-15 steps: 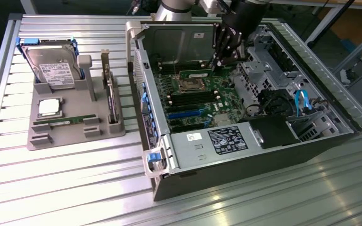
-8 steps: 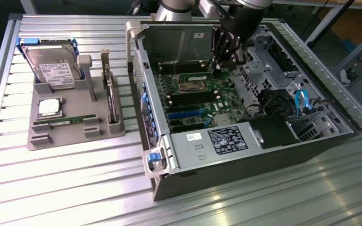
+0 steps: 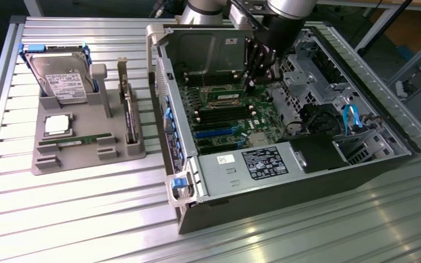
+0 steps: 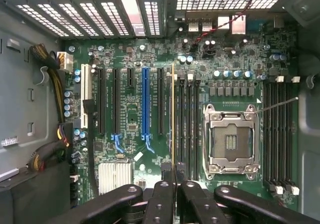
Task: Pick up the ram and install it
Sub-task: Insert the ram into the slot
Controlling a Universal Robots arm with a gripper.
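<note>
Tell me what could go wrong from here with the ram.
1. The ram, pinched edge-on in the gripper, lines up near several narrow parallel memory slots. A slight offset or tilt might land it on a slot wall or in the wrong slot.
2. The open CPU socket sits right beside those slots, so a slipped stick could strike its exposed contacts.

Tray (image 3: 50,161) on the exterior view's left of computer case (image 3: 284,192); inside case, ram (image 4: 173,119) in gripper (image 4: 173,186) over motherboard (image 4: 130,114).
</note>
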